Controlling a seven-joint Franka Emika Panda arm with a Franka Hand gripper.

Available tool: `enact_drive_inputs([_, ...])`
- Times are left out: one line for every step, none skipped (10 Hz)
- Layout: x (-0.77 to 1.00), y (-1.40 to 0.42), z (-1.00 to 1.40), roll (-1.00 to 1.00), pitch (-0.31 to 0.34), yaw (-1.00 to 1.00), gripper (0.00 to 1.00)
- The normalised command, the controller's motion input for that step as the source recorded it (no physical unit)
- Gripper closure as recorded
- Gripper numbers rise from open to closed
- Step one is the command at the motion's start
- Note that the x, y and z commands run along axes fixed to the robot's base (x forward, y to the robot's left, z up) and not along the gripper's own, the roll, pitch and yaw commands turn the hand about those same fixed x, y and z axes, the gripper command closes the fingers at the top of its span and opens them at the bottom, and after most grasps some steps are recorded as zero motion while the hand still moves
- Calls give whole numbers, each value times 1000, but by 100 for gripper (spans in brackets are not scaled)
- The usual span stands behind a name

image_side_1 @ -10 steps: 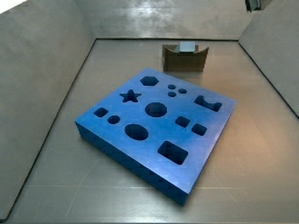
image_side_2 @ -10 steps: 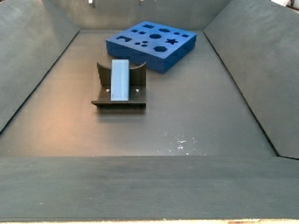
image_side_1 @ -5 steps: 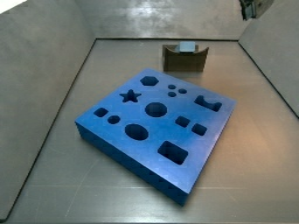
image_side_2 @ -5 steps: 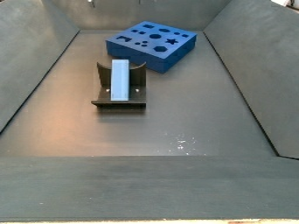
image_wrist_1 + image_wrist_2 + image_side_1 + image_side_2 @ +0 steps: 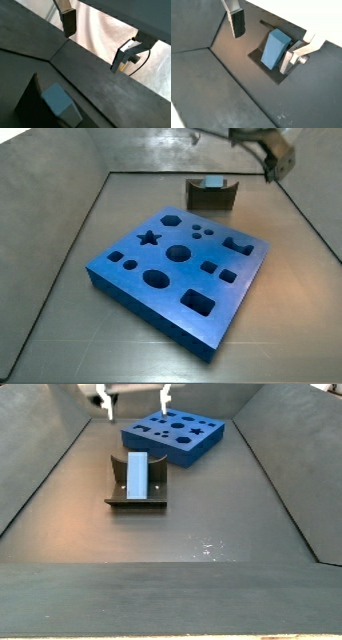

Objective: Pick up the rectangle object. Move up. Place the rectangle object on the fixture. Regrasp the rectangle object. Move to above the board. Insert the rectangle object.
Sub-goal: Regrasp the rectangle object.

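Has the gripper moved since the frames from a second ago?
Yes. The gripper, then barely showing at the frame's top edge, has come down into both side views. It hangs open above the fixture, which holds the rectangle object.

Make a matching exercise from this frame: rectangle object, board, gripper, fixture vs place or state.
Things:
1. rectangle object
2. board
3. gripper
4. fixture

Place or state:
A. flat on the floor, every cut-out empty
B. open, holding nothing, in the air above the fixture
C. lying in the fixture
D. dark holder on the floor, apart from the board

Pairs: 1-C, 2-A, 3-B, 4-D
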Motion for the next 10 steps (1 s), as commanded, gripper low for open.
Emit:
enact_drive_inputs([78, 52, -1000, 126, -205, 109, 0])
enact_drive_inputs([83, 48, -1000, 127, -217, 82, 0])
enact_drive_inputs([95, 43, -1000, 120, -204, 17, 0])
enact_drive_inputs([102, 42, -1000, 123, -201, -4, 0])
enact_drive_inputs([105, 35, -990, 128, -173, -29, 0])
enact_drive_inputs([92, 23, -790, 123, -143, -54, 0])
enact_drive_inputs([84, 16, -645, 118, -103, -65, 0])
enact_drive_inputs([76, 11, -502, 123, -66, -68, 0])
enact_drive_inputs([72, 6, -320, 115, -41, -59, 0])
enact_drive_inputs([48, 4, -206, 92, -6, -42, 0])
